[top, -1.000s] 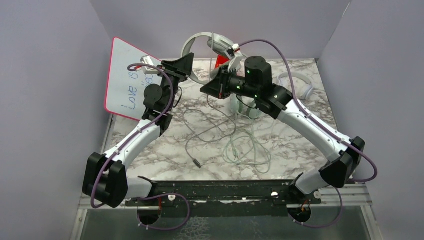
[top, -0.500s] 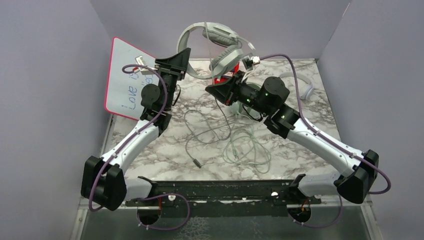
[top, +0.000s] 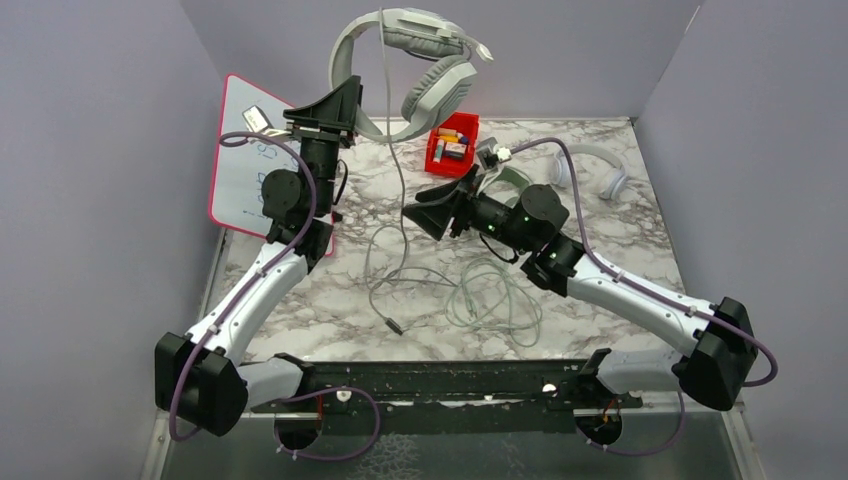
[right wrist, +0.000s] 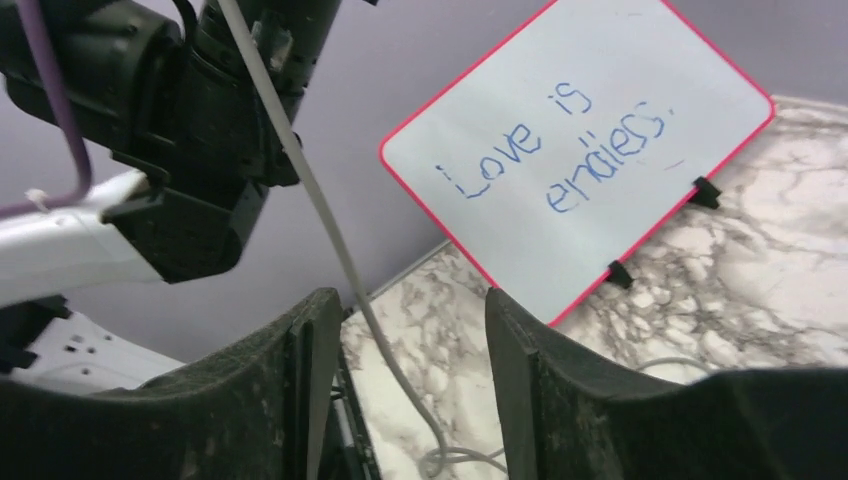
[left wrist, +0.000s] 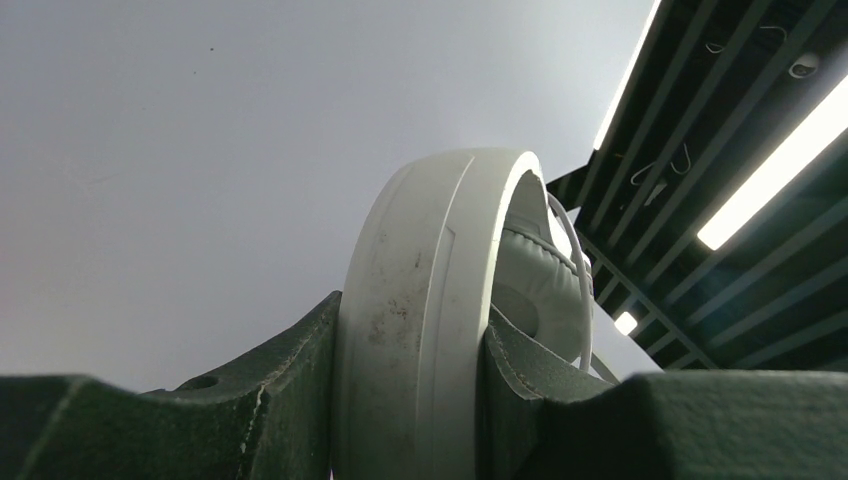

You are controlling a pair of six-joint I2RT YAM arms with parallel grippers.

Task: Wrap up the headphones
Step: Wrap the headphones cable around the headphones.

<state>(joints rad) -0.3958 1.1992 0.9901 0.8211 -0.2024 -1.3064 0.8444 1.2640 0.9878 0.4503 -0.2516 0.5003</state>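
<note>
Right arm point(top: 620, 290) hiding most of mint-green headset point(top: 512, 178). Left gripper point(top: 335, 108) clamping grey-white headset point(top: 405, 55) band; cable point(top: 397, 180) hanging ahead of parted, empty fingers of right gripper point(top: 432, 207). Whiteboard point(top: 240, 180) leaning behind.

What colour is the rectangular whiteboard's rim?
The whiteboard's rim is pinkish red; clearest in right wrist view.

**Left arm high and clamped, right arm raised with jaws apart**

From the worktop's near left corner, the left white-and-black jointed arm point(top: 250, 300) climbs along the left edge. Its forearm is steep and its wrist is high over the far left corner. On it, the left black two-finger gripper point(top: 338, 103) points up, fingers pressed on both sides of the band of the grey-white over-ear headset point(top: 440, 85), held clear of the worktop. From the near right corner, the right white-and-black jointed arm point(top: 620, 295) stretches high above the worktop toward its middle. Its right black two-finger gripper point(top: 425, 210) faces the left edge, jaws parted with a clear gap.
</note>
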